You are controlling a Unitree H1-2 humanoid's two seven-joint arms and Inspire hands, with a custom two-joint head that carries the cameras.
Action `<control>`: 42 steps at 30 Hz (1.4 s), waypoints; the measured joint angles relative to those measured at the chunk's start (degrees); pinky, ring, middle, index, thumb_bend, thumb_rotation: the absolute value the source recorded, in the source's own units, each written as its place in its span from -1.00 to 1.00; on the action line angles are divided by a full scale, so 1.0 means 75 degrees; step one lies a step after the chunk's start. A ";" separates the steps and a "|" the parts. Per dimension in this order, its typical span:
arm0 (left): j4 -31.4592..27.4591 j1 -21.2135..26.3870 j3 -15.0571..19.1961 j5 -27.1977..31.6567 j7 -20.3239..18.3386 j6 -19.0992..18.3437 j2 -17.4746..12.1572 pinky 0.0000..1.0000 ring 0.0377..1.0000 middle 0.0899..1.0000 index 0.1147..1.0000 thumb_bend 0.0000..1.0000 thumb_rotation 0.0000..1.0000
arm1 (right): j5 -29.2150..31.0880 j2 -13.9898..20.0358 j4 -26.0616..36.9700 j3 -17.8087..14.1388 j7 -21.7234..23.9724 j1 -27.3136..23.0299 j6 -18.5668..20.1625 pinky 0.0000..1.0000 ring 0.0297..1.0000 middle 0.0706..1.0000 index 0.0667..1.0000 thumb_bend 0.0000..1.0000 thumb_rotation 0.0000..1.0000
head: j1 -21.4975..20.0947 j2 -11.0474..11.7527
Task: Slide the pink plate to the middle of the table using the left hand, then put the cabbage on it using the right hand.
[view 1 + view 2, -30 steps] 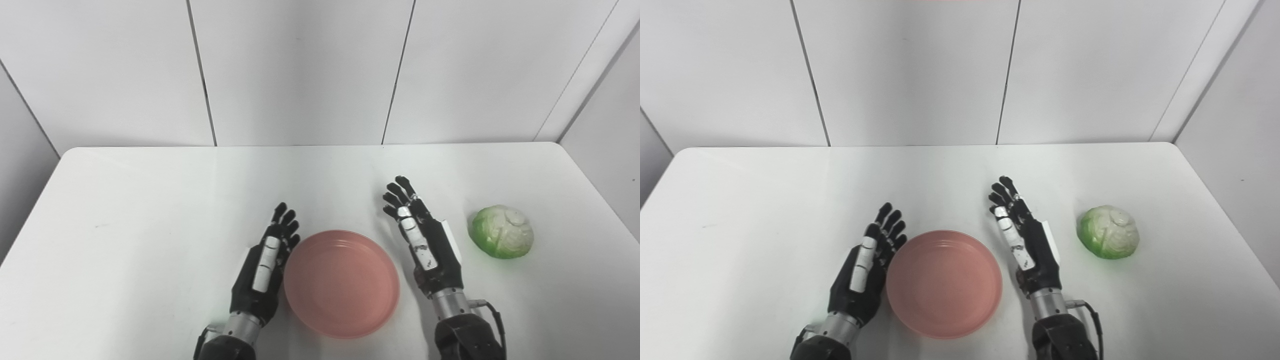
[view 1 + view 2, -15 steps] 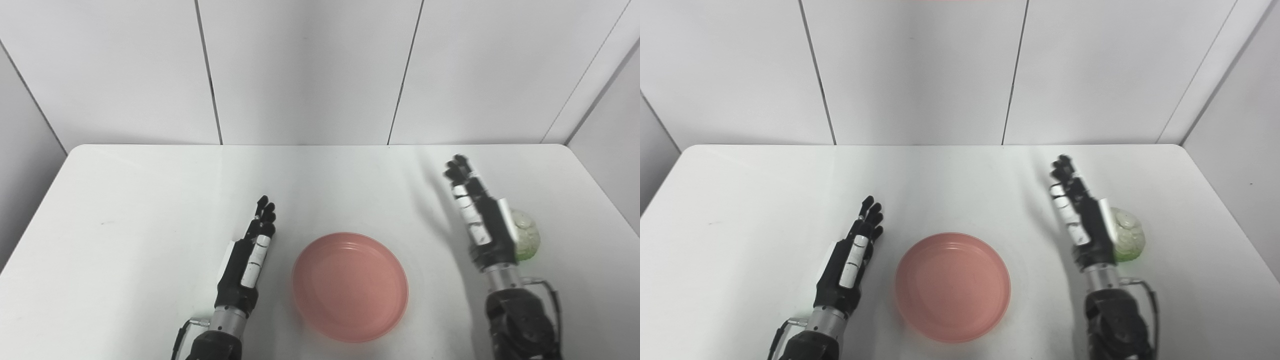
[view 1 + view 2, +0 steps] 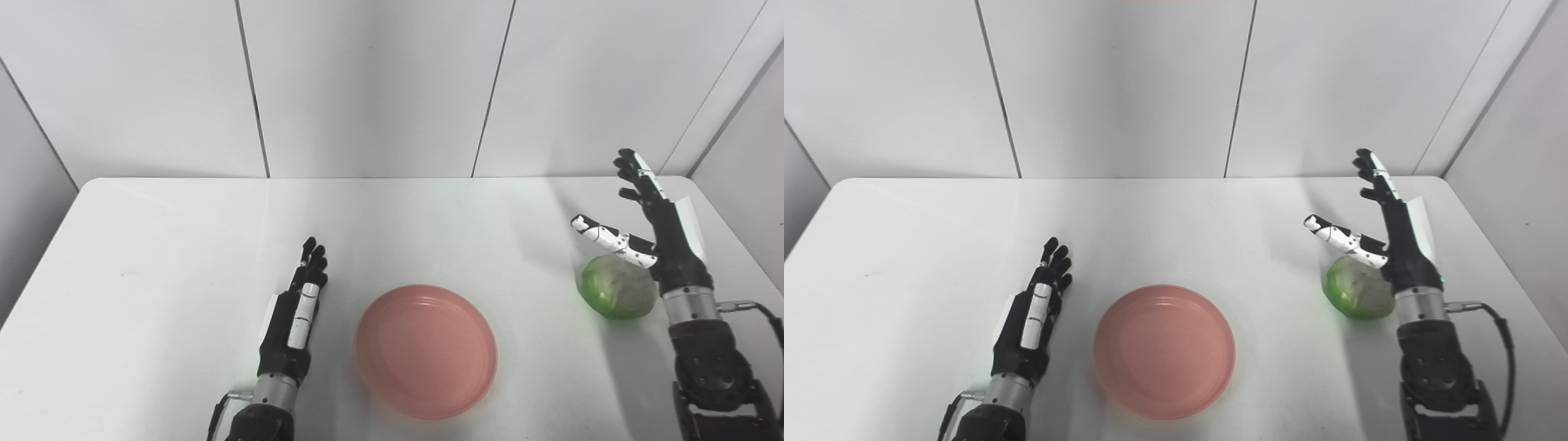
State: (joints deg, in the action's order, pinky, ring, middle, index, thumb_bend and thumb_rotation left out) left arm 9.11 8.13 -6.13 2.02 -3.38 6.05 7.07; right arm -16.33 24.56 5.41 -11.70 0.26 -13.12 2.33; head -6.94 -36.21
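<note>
- The cabbage [image 3: 615, 288] is partly hidden at its 2 o'clock side behind the right hand [image 3: 664, 236].
- Both forearms are cut off at the bottom edge.

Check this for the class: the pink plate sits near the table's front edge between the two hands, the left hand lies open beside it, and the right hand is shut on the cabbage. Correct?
One error: the right hand is open above the cabbage, fingers spread, not shut on it, as the left eye view shows. The pink plate and left hand are as stated.
</note>
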 measured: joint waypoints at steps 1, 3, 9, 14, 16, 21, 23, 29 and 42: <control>-0.0035 -0.0020 0.0016 0.0069 -0.0014 -0.0039 0.0000 1.00 1.00 1.00 1.00 0.42 0.85 | -0.0137 0.0074 0.0037 0.0028 0.0058 0.0018 0.0181 0.67 0.84 0.86 0.81 0.57 0.00 | -0.0162 0.0023; -0.0247 -0.0080 0.0020 0.0234 -0.0065 -0.0312 0.0002 1.00 1.00 1.00 1.00 0.38 0.88 | -0.0470 0.0261 0.0129 0.0111 0.0199 0.0055 0.0660 0.65 0.84 0.87 0.80 0.58 0.00 | -0.0431 0.0047; -0.0771 -0.0390 0.0005 0.0627 -0.0425 -0.0813 -0.0063 1.00 1.00 1.00 1.00 0.41 0.87 | -0.1242 0.0646 0.0422 0.0412 0.0593 0.0099 0.1744 0.74 0.94 0.92 0.86 0.79 0.06 | -0.1100 0.0257; -0.0776 -0.0397 0.0061 0.0917 -0.0664 -0.0822 -0.0153 1.00 1.00 1.00 1.00 0.42 0.82 | -0.1733 0.0812 0.0417 0.0849 0.1062 0.0096 0.2264 0.80 0.97 0.96 0.92 0.97 0.19 | -0.1324 0.0352; -0.0783 -0.0413 0.0095 0.0996 -0.0739 -0.0818 -0.0179 1.00 1.00 1.00 1.00 0.45 0.79 | -0.1894 0.0919 0.0420 0.0982 0.1252 0.0092 0.2521 0.85 0.98 0.97 0.94 1.00 0.16 | -0.1394 0.0352; -0.0809 -0.0462 0.0114 0.1090 -0.0874 -0.0769 -0.0321 1.00 1.00 1.00 1.00 0.47 0.83 | -0.2043 0.0998 0.0371 0.1088 0.1420 0.0087 0.2806 0.82 0.98 0.99 0.98 1.00 -0.05 | -0.1652 0.0398; -0.0810 -0.0465 0.0123 0.1102 -0.0908 -0.0769 -0.0351 1.00 1.00 1.00 1.00 0.47 0.81 | -0.2082 0.1013 0.0280 0.1190 0.1497 0.0087 0.2811 0.92 0.99 0.99 1.00 1.00 -0.12 | -0.1769 0.0398; -0.0786 -0.0468 0.0183 0.1263 -0.1083 -0.0709 -0.0483 1.00 1.00 1.00 1.00 0.47 0.76 | -0.2235 0.1105 0.0208 0.1425 0.1756 0.0089 0.3016 1.00 1.00 1.00 1.00 1.00 -0.24 | -0.1793 0.0387; -0.0797 -0.0487 0.0189 0.1391 -0.1165 -0.0704 -0.0546 1.00 1.00 1.00 1.00 0.50 0.75 | -0.3242 0.1136 0.0579 0.0939 0.3216 0.0094 0.3280 0.57 0.88 0.93 0.87 1.00 -0.52 | -0.1770 0.0293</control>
State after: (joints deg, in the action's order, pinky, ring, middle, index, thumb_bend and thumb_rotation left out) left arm 3.13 4.47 -4.71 12.45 -12.12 0.77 2.97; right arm -40.64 33.08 9.75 -4.66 24.37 -12.42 26.94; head -20.21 -34.01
